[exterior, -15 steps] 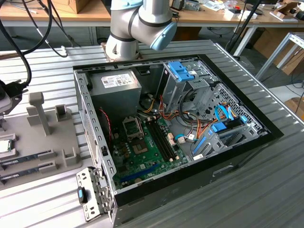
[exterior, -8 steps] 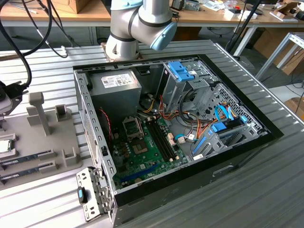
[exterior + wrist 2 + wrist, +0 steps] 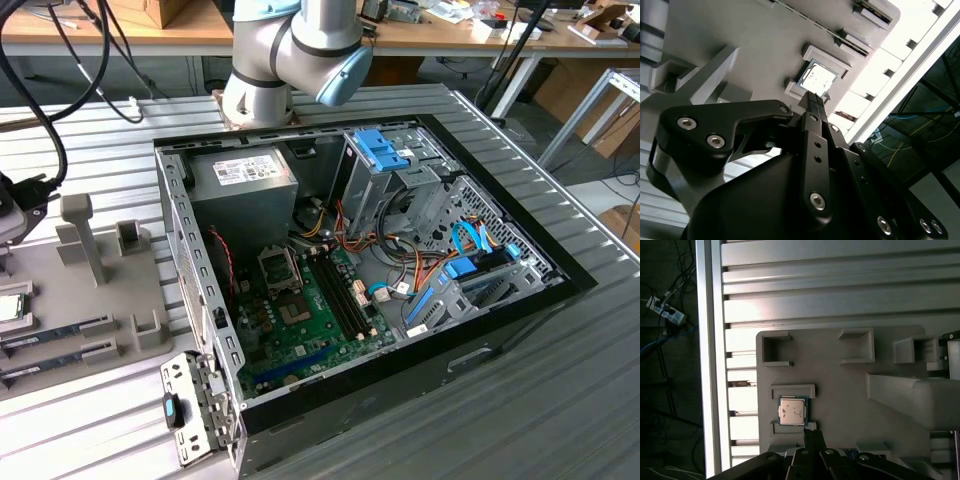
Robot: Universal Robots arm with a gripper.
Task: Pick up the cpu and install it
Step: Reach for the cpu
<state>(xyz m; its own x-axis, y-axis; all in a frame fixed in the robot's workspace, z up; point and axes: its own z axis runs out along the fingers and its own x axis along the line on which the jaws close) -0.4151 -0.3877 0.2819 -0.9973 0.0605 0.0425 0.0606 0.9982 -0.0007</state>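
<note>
Where the exterior view's left edge cuts the grey holder tray (image 3: 100, 290), the cpu (image 3: 8, 308) lies flat in its walled pocket, with memory sticks (image 3: 50, 330) just beside it. Gripper (image 3: 812, 434): over the tray, near the chip's edge, closed on nothing. Open computer case (image 3: 400, 250): toward the exterior view's right, socket (image 3: 280, 268) on the green board. Hazards, judged: closed tips descending would strike the metal top. Pocket walls crowd any grasp, so a skewed pinch could tilt or drop the chip.

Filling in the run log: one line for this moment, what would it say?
gripper: close by cpu | cpu: in grey fixture pocket, not lifted | install: not done
</note>
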